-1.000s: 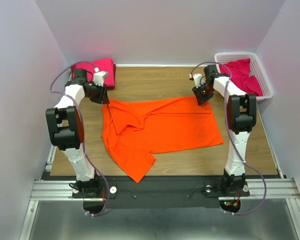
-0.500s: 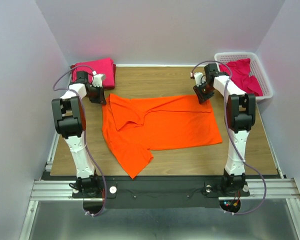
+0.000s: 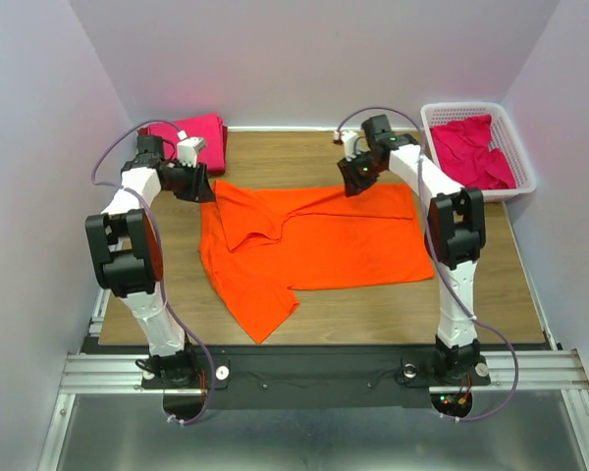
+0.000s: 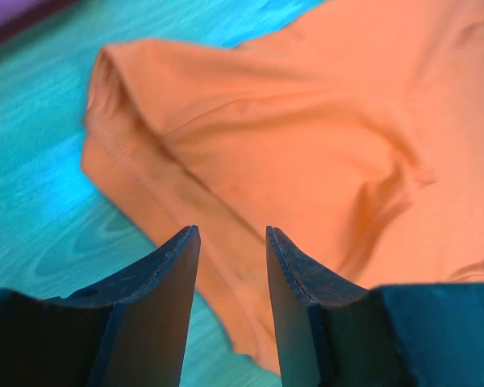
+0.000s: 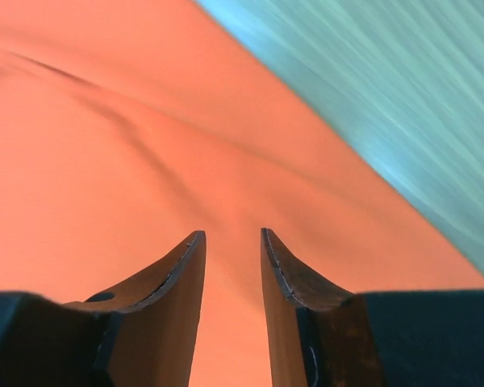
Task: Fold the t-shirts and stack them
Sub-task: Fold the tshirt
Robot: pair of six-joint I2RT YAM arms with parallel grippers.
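The orange t-shirt (image 3: 314, 240) lies spread on the wooden table, its left part rumpled and one sleeve hanging toward the near edge. It takes up much of the left wrist view (image 4: 306, 145) and the right wrist view (image 5: 145, 145). My left gripper (image 3: 204, 186) is open and empty, just above the shirt's far left corner. My right gripper (image 3: 353, 180) is open and empty, over the shirt's far edge near the middle. A folded magenta-pink t-shirt (image 3: 198, 134) lies at the far left. More magenta-pink t-shirts (image 3: 471, 147) lie in the basket.
The white lattice basket (image 3: 515, 147) stands at the far right corner of the table (image 3: 491, 294). Purple walls close in on both sides and the back. A metal rail (image 3: 324, 368) runs along the near edge.
My right gripper has moved left along the shirt's far edge, from the far right corner toward the middle. My left gripper has stayed near the far left corner.
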